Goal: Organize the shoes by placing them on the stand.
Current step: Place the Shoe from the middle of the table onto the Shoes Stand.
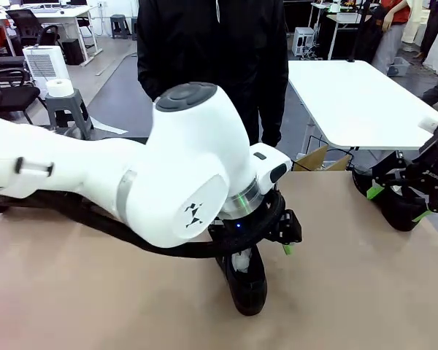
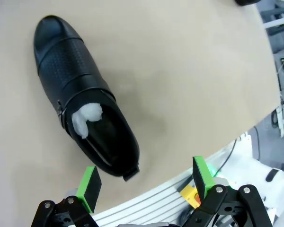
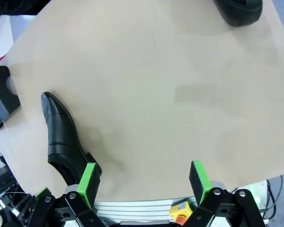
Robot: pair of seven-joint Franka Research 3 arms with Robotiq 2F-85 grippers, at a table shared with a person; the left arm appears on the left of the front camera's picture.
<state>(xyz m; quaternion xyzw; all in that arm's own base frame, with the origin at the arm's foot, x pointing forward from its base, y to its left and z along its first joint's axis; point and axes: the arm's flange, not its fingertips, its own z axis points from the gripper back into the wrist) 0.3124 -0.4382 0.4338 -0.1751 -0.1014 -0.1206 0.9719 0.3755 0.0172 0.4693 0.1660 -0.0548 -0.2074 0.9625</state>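
Left gripper (image 2: pixel 146 182): jaws spread wide and holding nothing, poised over the tabletop (image 2: pixel 203 71). One black shoe (image 2: pixel 80 94), stuffed with white paper (image 2: pixel 87 118), lies flat just ahead of the jaws, with its heel end nearest the gap between them, clear of both green pads (image 2: pixel 90 187), and its toe pointing away. Right gripper (image 3: pixel 144 181): jaws likewise spread and empty, with a second shoe (image 3: pixel 61 137) lying heel-end partly hidden by one pad, toe pointing away, and a further shoe (image 3: pixel 239 10) well ahead of the jaws.

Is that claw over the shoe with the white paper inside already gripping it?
No: the left gripper has its green pads wide apart, and the shoe lies on the table, touched by neither.
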